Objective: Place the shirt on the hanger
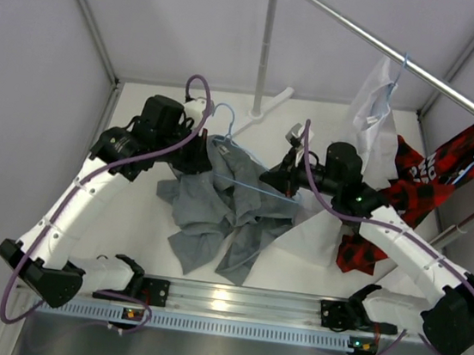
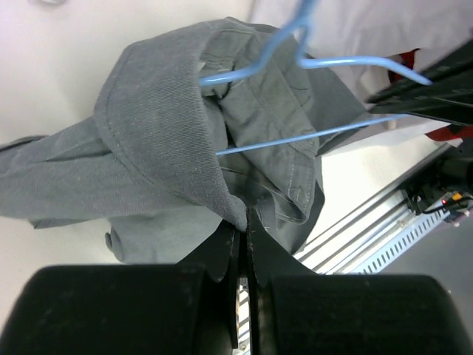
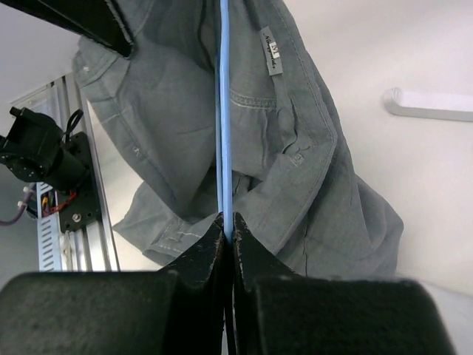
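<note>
The grey shirt (image 1: pixel 219 214) is bunched at the table's middle, its collar end lifted. The light-blue hanger (image 1: pixel 245 181) lies across it, its hook (image 1: pixel 224 117) pointing to the far side. My left gripper (image 1: pixel 194 157) is shut on the shirt's collar edge (image 2: pixel 222 200); one hanger arm (image 2: pixel 295 137) runs inside the collar opening. My right gripper (image 1: pixel 281 181) is shut on the hanger's right end (image 3: pixel 225 148), with the shirt (image 3: pixel 295 148) hanging behind the wire. A size label (image 3: pixel 271 51) shows inside the neck.
A white shirt (image 1: pixel 370 112) and a red-and-black garment (image 1: pixel 432 175) hang from the rail (image 1: pixel 391 51) at the back right. The rail's white stand (image 1: pixel 265 51) rises at the back centre. A metal rail (image 1: pixel 230 302) runs along the near edge.
</note>
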### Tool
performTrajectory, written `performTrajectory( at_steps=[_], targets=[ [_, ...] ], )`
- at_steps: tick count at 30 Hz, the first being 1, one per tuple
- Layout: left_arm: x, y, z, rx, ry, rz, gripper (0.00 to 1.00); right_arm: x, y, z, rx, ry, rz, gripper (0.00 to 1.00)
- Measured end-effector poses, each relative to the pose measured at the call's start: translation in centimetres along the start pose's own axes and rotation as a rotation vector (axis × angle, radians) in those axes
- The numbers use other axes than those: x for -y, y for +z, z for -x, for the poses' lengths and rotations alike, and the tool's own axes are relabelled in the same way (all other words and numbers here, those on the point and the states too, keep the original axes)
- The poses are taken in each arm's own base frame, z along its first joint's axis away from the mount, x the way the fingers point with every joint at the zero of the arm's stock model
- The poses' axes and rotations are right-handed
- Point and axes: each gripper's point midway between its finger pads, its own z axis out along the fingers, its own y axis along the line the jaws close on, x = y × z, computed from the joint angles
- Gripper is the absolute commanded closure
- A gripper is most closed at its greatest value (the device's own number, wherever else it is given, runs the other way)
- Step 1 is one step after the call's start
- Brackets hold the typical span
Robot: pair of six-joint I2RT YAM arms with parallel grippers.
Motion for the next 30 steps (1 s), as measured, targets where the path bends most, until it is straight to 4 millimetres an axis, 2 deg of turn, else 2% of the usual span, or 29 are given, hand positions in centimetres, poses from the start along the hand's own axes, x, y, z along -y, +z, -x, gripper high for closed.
performTrajectory(
  at_steps=[7, 14, 18, 21, 23, 27, 30],
  targets=[
    [1.2, -0.5, 0.0, 0.002, 0.029, -0.053, 1.00, 0.7, 1.4, -1.0, -0.025, 0.011, -0.019, 1.00],
    [2.2, -0.7, -0.3, -0.016, 0.054, -0.085, 1.00, 0.5, 1.6, -0.6, 0.041, -0.015, -0.007, 1.00],
    [3.0, -1.2, 0.7, -0.012, 0.088, -0.069, 1.00, 0.4, 1.2, 0.0, 0.101, -0.043, -0.012, 1.00],
    [3.1, -2.2, 3.2, 0.031, 0.114, -0.012, 1.00, -0.3, 0.2, 1.3, 0.195, -0.067, -0.014, 1.00],
    [3.1, -3.3, 5.8, 0.083, 0.129, 0.040, 1.00, -0.9, -0.6, 2.8, 0.263, -0.081, -0.013, 1.00],
    [3.7, -7.1, 12.1, 0.277, 0.146, 0.112, 1.00, -2.6, -2.8, 7.0, 0.441, -0.115, 0.001, 1.00],
    [4.3, -10.1, 14.5, 0.390, 0.157, 0.115, 1.00, -3.7, -4.1, 8.9, 0.511, -0.151, 0.006, 1.00]
  ],
)
